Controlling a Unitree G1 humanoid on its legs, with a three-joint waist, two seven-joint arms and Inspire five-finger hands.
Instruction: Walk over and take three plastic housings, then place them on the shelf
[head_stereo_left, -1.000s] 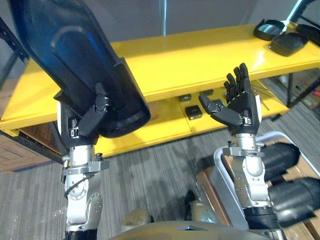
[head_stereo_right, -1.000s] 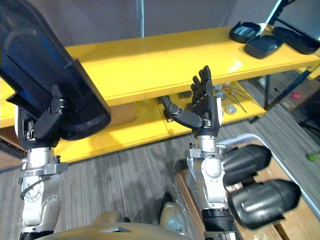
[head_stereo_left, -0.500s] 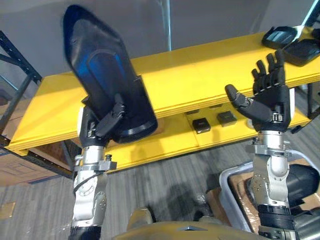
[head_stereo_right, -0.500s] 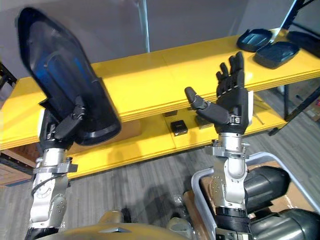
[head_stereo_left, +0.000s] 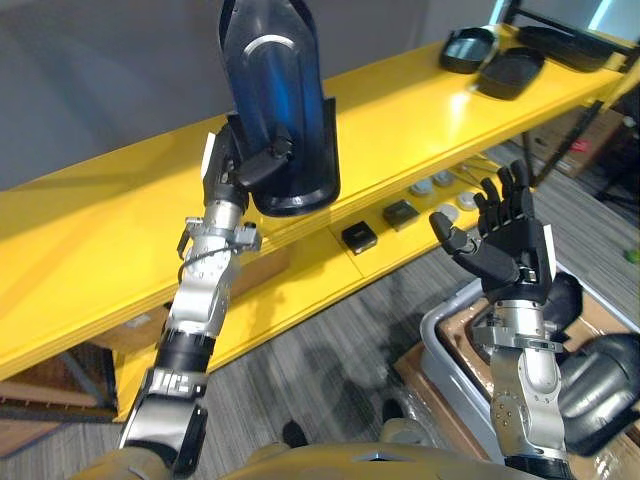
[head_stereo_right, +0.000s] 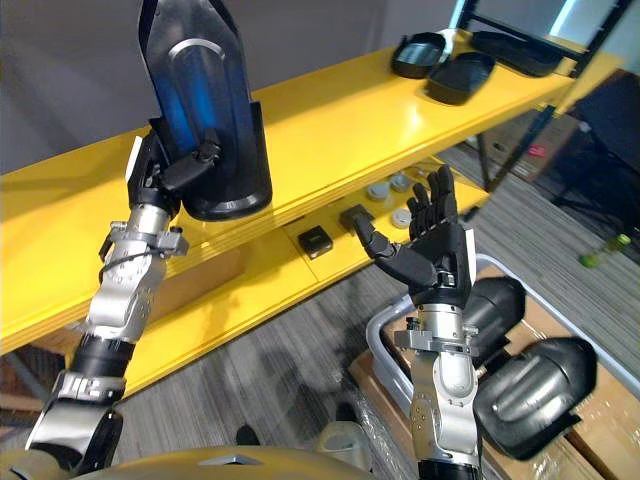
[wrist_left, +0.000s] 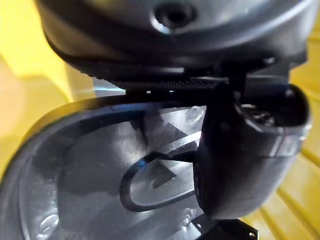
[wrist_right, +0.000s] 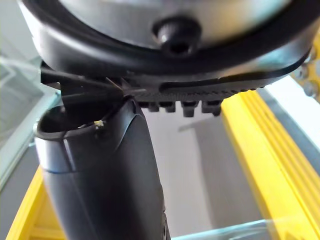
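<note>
A long black plastic housing (head_stereo_left: 272, 90) stands upright over the yellow shelf (head_stereo_left: 400, 110), with my left hand (head_stereo_left: 252, 165) shut on its lower end; the thumb (wrist_left: 245, 150) presses on its glossy inner face (wrist_left: 100, 170). My right hand (head_stereo_left: 505, 240) is raised, open and empty, in front of the shelf's lower level. Three more black housings (head_stereo_left: 500, 60) lie at the far right of the top shelf board. Other dark housings (head_stereo_right: 540, 375) sit in a grey bin (head_stereo_left: 440, 335) by my right side.
Small black boxes (head_stereo_left: 360, 237) and round grey parts (head_stereo_left: 430, 185) rest on the lower yellow board. A dark rack frame (head_stereo_right: 510, 130) stands at the right end of the shelf. Grey carpet (head_stereo_left: 320, 360) lies in front.
The camera has swung and the shelf is nearer. My left hand has carried the housing over the top shelf board. The right hand has sunk lower, still open.
</note>
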